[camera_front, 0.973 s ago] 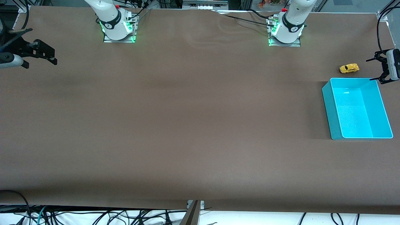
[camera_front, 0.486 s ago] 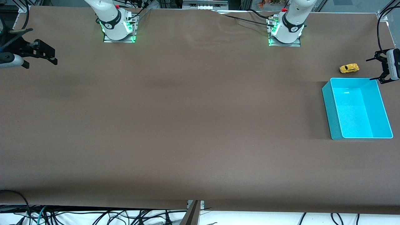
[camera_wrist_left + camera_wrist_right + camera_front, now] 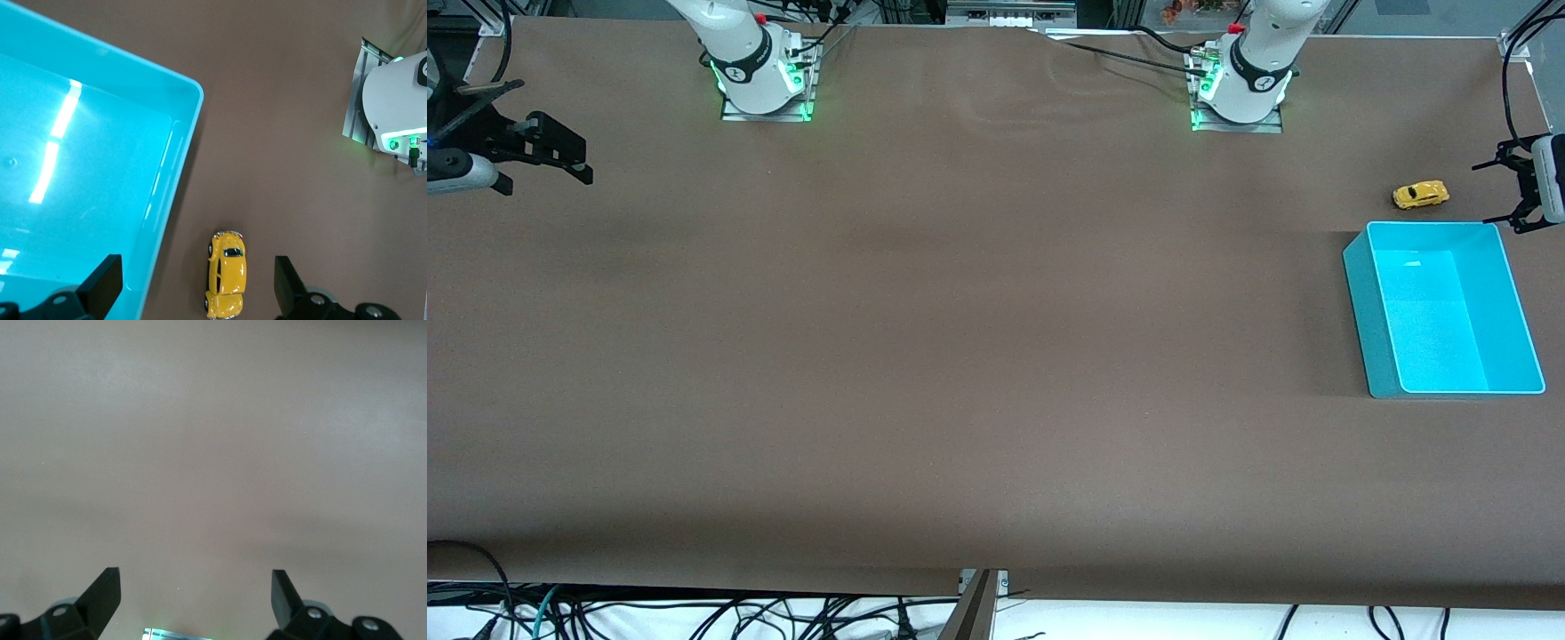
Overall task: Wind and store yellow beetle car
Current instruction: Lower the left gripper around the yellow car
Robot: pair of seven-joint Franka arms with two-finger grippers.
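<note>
My left gripper [image 3: 1510,193] hangs in the air at the left arm's end of the table [image 3: 960,356], fingers spread wide and holding nothing. The yellow beetle car [image 3: 1420,195] sits on its wheels on the brown table, just beside the cyan bin [image 3: 1356,302] and slightly farther from the front camera than it, not touching the wall. My right gripper [image 3: 560,151] waits over the right arm's end, fingers [image 3: 100,593] wide apart and empty.

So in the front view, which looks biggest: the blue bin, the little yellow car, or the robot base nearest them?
Largest to smallest:
1. cyan bin
2. left arm's base
3. yellow beetle car
</note>
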